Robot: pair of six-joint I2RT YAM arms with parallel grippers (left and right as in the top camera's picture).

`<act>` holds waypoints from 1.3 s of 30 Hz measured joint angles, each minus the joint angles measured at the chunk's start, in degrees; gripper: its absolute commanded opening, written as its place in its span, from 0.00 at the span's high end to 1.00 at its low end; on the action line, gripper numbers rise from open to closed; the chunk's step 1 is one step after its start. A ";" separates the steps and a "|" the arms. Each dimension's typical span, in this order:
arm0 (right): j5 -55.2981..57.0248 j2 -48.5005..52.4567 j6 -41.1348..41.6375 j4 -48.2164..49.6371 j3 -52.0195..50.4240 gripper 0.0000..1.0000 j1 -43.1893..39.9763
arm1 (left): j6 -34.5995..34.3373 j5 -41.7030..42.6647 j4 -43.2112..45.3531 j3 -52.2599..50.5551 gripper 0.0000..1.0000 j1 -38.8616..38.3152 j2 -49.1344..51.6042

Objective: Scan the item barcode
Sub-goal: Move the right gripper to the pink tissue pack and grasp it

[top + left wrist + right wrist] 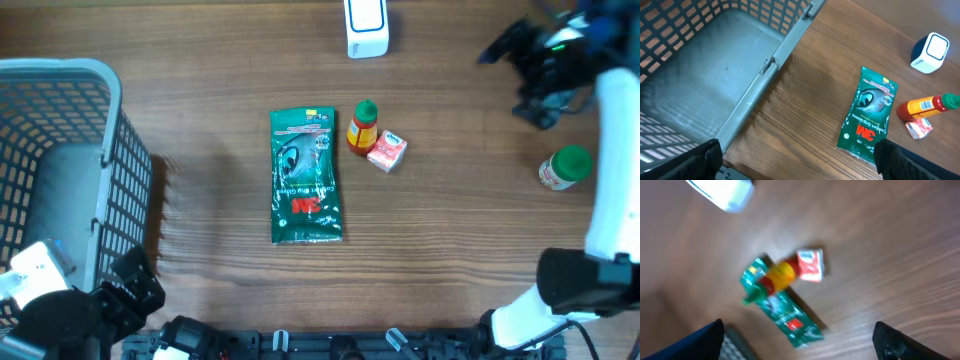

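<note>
Overhead, no item is held. A green glove packet (306, 176) lies flat mid-table, with an orange bottle (362, 128) just to its right and a small red carton (387, 151) close beside that. A green-lidded jar (565, 167) stands apart at the right, and the white scanner (365, 27) sits at the far edge.

Both grippers are empty, jaws spread wide: the right gripper (800, 342) hovers far right, the left gripper (797, 160) near left by the basket (60, 68).

The step in hand looks like choosing and grasping an item; its barcode must then face the scanner. The bottle and carton crowd each other, which may hinder a clean grasp.
</note>
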 measured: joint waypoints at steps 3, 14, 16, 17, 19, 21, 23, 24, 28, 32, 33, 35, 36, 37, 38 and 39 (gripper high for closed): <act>2.99 0.26 1.16 8.46 -13.18 0.22 6.21 | -0.02 0.00 -0.04 0.00 0.00 0.00 0.00; -3.37 1.16 4.28 60.35 -55.21 0.39 10.49 | -0.02 -0.02 0.00 0.00 0.00 0.00 0.00; -4.31 1.16 4.90 65.88 -58.01 0.41 11.06 | -0.02 0.00 -0.02 0.00 0.00 0.00 0.00; -4.50 1.16 5.31 66.97 -58.86 0.41 11.41 | -0.02 0.00 0.02 0.00 0.00 0.00 0.00; -4.76 1.16 5.86 67.91 -60.35 0.43 12.55 | -0.02 0.00 0.00 0.00 0.00 0.00 0.00; -4.66 1.16 6.29 69.13 -61.37 0.46 13.99 | -0.02 0.00 0.00 0.00 0.00 0.00 0.00; -3.85 1.16 6.58 70.73 -62.10 0.57 15.41 | -0.02 0.00 0.00 0.00 0.00 0.00 0.00; -2.93 1.20 6.71 70.97 -62.29 0.64 16.06 | -0.02 0.00 0.02 0.00 0.00 0.00 0.00; 0.63 2.49 6.99 71.28 -62.36 0.75 16.37 | -0.02 0.00 0.00 0.00 0.00 0.00 0.00; 2.23 2.51 7.17 71.56 -62.27 0.95 16.31 | -0.02 0.00 0.00 0.00 0.00 0.00 0.00; 2.23 2.49 6.95 71.49 -62.20 0.96 16.28 | -0.02 0.00 0.00 0.00 0.00 0.00 0.00; 1.42 2.49 5.55 71.36 -62.14 0.95 16.02 | -0.02 0.00 0.00 0.00 0.00 0.00 0.00; -0.15 2.49 3.54 71.30 -62.14 0.96 15.52 | -0.02 0.00 0.00 0.00 0.00 0.00 0.00; -3.48 2.49 0.15 70.62 -62.18 0.96 14.53 | -0.02 0.00 0.02 0.00 0.00 0.00 0.00; -7.06 2.51 -3.17 69.96 -62.27 0.95 13.44 | -0.02 0.00 0.00 0.00 0.00 0.00 0.00; -10.19 2.49 -6.32 69.05 -62.31 0.95 12.55 | -0.02 0.00 0.00 0.00 0.00 0.00 0.00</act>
